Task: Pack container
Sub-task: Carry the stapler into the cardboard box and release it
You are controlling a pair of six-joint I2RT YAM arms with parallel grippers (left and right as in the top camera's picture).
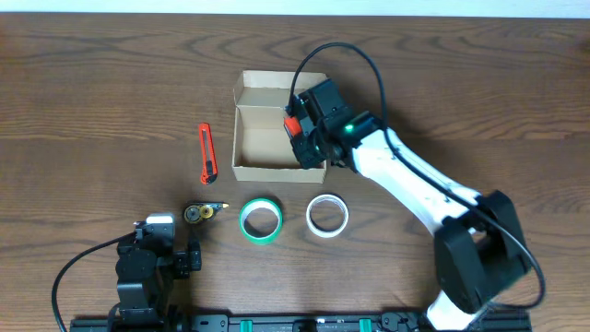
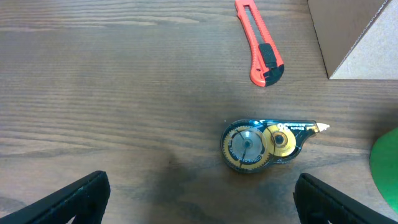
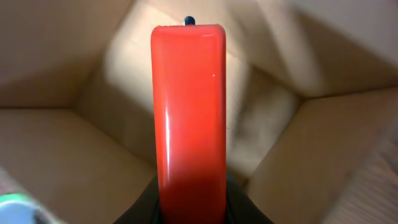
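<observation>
item: right claw, clamped on a red oblong piece. cardboard box, lid open, sits mid-tabletop, directly beneath the claw, which hangs near its right wall. handling: lower clear of that wall, release low inside. left claw: apart, empty.

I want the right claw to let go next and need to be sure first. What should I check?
1. Box open: ok.
2. Red item gripped by right claw: ok.
3. Red item over the box's inside, walls around it: ok.
4. Red item touching the box floor: cannot tell.
5. Left claw away from the box: ok.
</observation>
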